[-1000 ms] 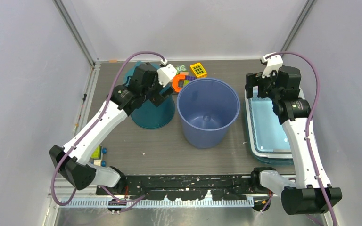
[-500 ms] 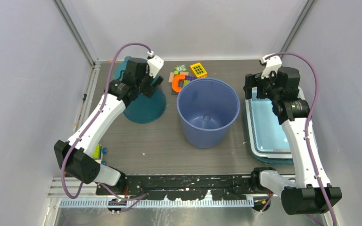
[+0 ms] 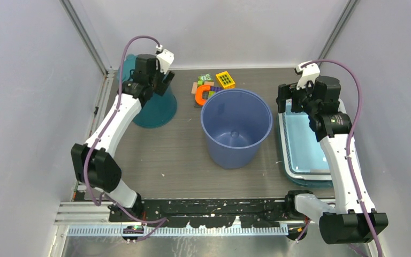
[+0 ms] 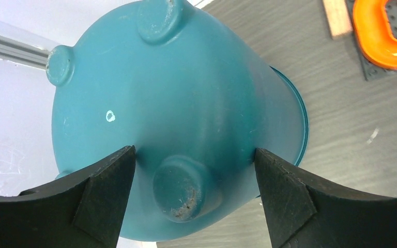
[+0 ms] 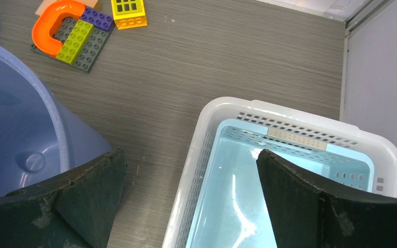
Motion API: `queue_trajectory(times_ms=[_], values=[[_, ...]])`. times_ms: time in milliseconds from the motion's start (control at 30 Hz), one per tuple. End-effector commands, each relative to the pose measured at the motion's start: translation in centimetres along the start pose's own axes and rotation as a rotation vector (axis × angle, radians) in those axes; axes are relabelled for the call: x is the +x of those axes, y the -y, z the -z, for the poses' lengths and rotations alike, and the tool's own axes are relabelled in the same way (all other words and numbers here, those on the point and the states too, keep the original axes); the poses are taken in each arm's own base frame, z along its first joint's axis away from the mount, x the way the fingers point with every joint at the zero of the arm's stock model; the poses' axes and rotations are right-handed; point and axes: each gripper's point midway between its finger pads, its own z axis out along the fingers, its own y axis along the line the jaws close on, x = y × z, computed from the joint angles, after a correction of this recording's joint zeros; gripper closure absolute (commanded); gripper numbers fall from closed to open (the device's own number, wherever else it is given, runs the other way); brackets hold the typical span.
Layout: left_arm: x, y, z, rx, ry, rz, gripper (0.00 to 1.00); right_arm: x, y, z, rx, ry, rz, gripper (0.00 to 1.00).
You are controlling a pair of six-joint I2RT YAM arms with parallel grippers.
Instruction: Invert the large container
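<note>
At the centre of the grey wood-grain surface (image 3: 182, 160), the largest vessel, a blue bucket (image 3: 230, 152), is standing upright with its mouth facing up. Just beside it, along the right edge, a white basket (image 5: 207, 129) with perforated walls is lying flat, a pale blue tray (image 5: 238, 196) nested inside it.

Toward the far-left corner, well apart from the bucket, a smaller teal container (image 3: 158, 110) is sitting mouth-down, its rim against the surface and its base turned up. Round feet (image 4: 178, 188) on that base are facing the left wrist camera.

From above, the left end effector (image 4: 195, 151) is pressing against the teal container. Its black fingertips (image 4: 119, 175) are still wide apart, so it is not gripping the container.

Over the strip of bare surface between bucket and basket, the right end effector (image 5: 191, 154) is hovering with its jaws spread wide and touching neither vessel.

Behind the bucket, near the far edge, a dark baseplate (image 5: 90, 57) is lying flat and carrying an orange arch (image 5: 57, 20), a green brick (image 5: 76, 41) and a purple brick (image 5: 99, 19). A yellow block (image 3: 225, 80) is resting just beside the plate on its right.
</note>
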Motion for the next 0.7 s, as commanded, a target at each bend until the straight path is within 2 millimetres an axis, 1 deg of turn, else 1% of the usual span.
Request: queue_trajectory(times_ms=[0, 333, 367, 667], values=[[2.5, -1.6, -3.2, -0.028, -0.107, -0.003, 0.16, -1.2, 0.0, 0.0, -0.003, 0.047, -0.006, 0.0], [1.9, -4.7, -8.2, -0.114, -0.141, -0.038, 0.16, -1.1, -0.1, -0.1, -0.01, 0.043, -0.007, 0.0], [1.5, -5.2, -8.6, -0.129, -0.141, -0.036, 0.17, -1.1, -0.1, -0.1, -0.011, 0.044, -0.007, 0.0], [2.1, -8.4, -11.3, -0.198, -0.173, -0.004, 0.17, -0.9, -0.1, -0.4, -0.014, 0.036, -0.012, 0.0]])
